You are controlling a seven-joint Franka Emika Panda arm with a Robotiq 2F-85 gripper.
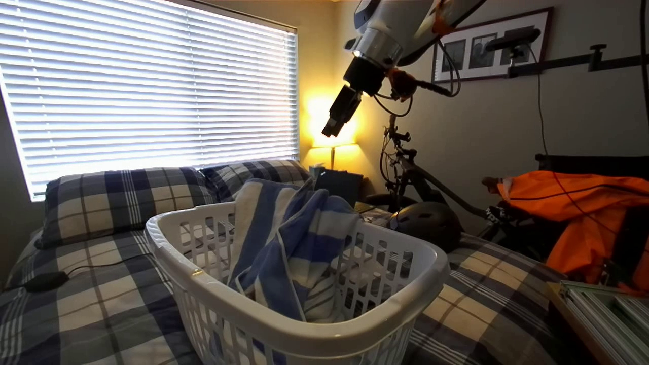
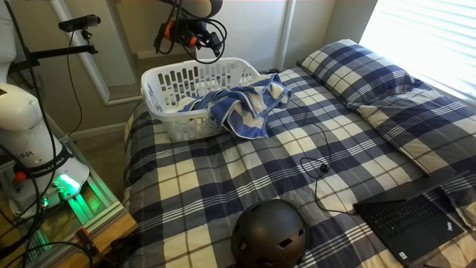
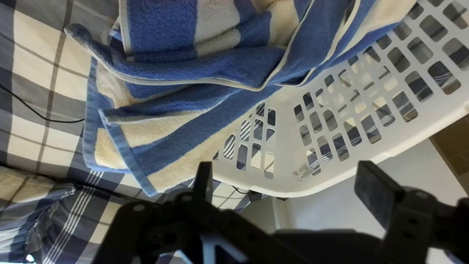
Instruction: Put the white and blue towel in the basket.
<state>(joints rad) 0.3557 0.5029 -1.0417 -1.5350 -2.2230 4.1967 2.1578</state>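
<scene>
From the left in an exterior view we see a pillow (image 1: 127, 203), then the basket (image 1: 314, 335), the towel (image 1: 289, 248) slung over its rim, partly inside. Above hangs the gripper (image 1: 330, 129), empty, fingers (image 3: 377, 194) wide apart; farther right, a helmet (image 1: 426, 223).

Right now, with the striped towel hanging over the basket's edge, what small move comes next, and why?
Probably lower the open, empty hand toward the overhanging part of the blue-and-white striped towel for a grasp: some of it lies in the white plastic laundry basket, but the rest hangs outside.
</scene>
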